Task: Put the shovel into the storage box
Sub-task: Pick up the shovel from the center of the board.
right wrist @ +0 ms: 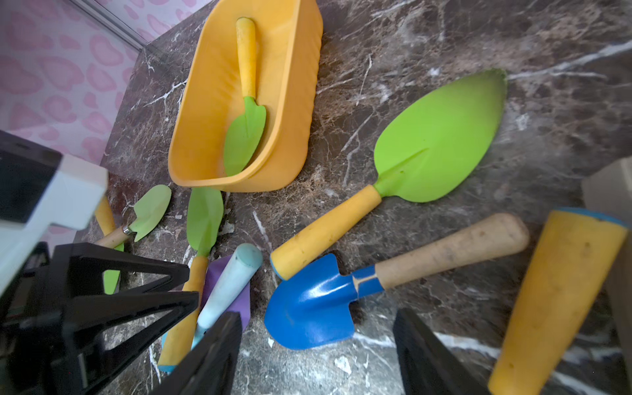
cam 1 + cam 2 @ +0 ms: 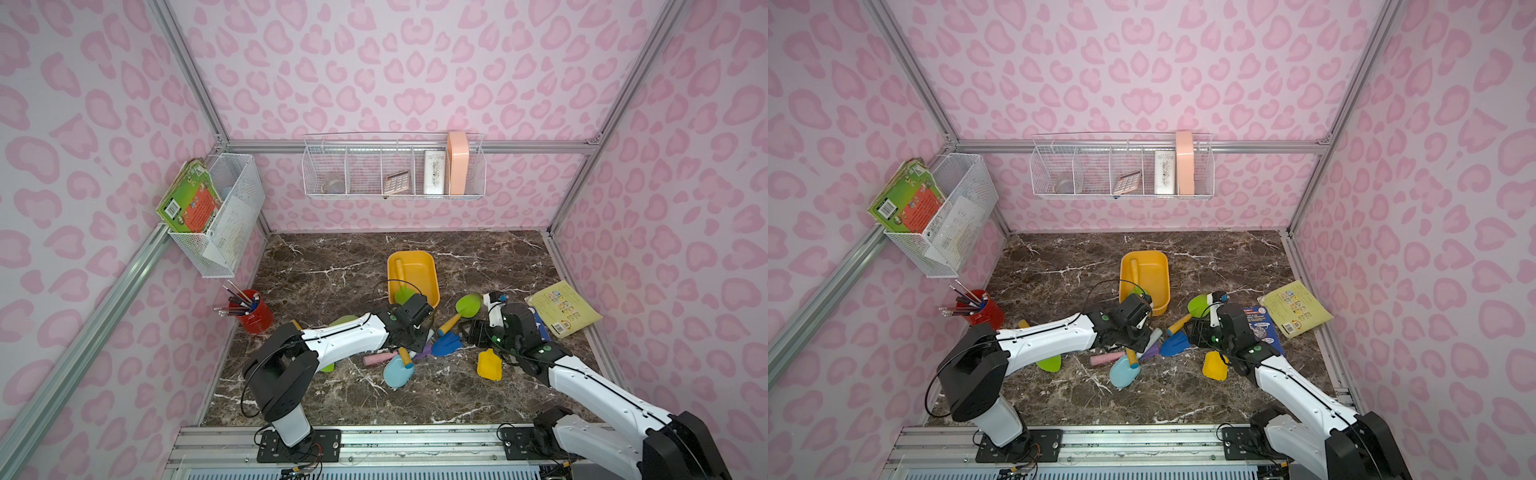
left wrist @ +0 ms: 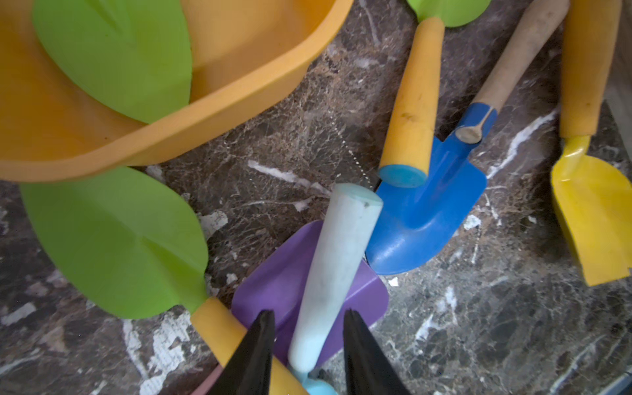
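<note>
box [image 2: 422, 276] sits mid-frame in both top views, toward the back of the marble table [image 2: 478, 257]. one green shovel [image 1: 244, 133] already lies inside it, handle pointing to the far end. just below the box in those views lies a heap of shovels.

left gripper [image 3: 308, 312] hangs low over the heap, its jaws spread to either side of the pale handle of the light blue shovel [image 3: 328, 273]. a sliver of purple blade shows between one finger and the handle, so nothing is pinched. that shovel lies on the table outside the box, near its front wall. alongside it is a second green shovel [image 3: 116, 239], whose yellow handle runs beneath one finger.

right gripper [image 1: 318, 313], lower right of centre in the top views, is spread wide and empty above the blue shovel [image 1: 311, 304]. the handle end of a big green shovel [image 1: 441, 136] rests on that blue blade.
</note>
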